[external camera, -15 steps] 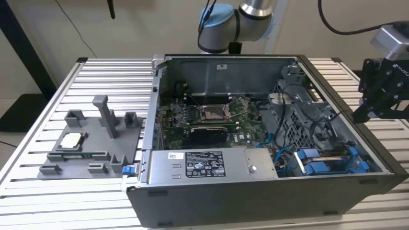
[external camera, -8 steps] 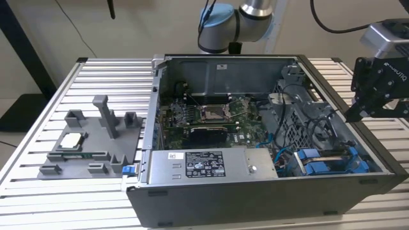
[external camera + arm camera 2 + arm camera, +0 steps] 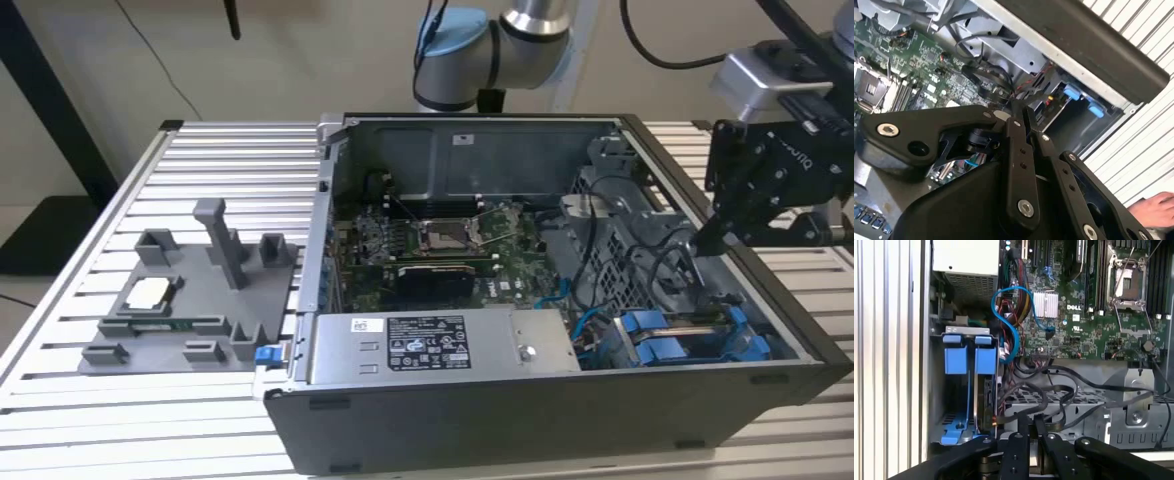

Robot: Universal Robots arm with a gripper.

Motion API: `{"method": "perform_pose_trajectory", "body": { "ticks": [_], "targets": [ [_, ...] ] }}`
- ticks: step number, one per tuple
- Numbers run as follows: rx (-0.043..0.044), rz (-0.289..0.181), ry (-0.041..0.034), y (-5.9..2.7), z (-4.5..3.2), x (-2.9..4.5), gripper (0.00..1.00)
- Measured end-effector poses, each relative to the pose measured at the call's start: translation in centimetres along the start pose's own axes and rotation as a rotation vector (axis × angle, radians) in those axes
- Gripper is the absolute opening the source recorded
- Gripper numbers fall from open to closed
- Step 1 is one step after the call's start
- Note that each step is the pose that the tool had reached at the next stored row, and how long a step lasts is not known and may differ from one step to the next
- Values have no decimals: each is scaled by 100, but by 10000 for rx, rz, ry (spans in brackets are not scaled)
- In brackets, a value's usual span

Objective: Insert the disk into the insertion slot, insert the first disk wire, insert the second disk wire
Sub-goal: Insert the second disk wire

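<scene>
The open grey computer case [image 3: 534, 400] lies on the slatted table. Two blue carrier frames stand side by side in its corner bay, the insertion slot [image 3: 939, 405]. The disk [image 3: 988, 400] shows as a grey edge under one blue carrier [image 3: 985, 360]; the blue frames also show in the exterior view [image 3: 667, 340]. My gripper [image 3: 699, 243] hangs over the drive cage on the exterior view's right, above the bay. Its black fingers [image 3: 1023, 432] are pressed together in both wrist views [image 3: 1019, 130]. Black disk wires [image 3: 1054, 400] loop right at the tips; whether one is pinched I cannot tell.
A silver box with a black-and-white label [image 3: 427, 345] sits beside the bay. The motherboard [image 3: 441, 240] fills the case floor, with a blue cable [image 3: 1009, 325] arching over it. A grey fixture [image 3: 187, 300] stands at the exterior view's left. A hand [image 3: 1154, 210] rests on the table slats.
</scene>
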State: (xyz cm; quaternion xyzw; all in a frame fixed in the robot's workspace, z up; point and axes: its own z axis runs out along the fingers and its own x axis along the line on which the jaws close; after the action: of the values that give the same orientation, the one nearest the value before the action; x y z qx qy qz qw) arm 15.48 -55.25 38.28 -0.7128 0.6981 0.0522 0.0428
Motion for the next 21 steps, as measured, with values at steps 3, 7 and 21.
{"method": "perform_pose_trajectory", "body": {
  "ticks": [3, 7, 21],
  "targets": [
    [46, -7, 0, 115, 1, -2, 16],
    [115, -17, 2, 259, 3, -4, 16],
    [211, -34, 15, 373, 5, -4, 16]
  ]
}}
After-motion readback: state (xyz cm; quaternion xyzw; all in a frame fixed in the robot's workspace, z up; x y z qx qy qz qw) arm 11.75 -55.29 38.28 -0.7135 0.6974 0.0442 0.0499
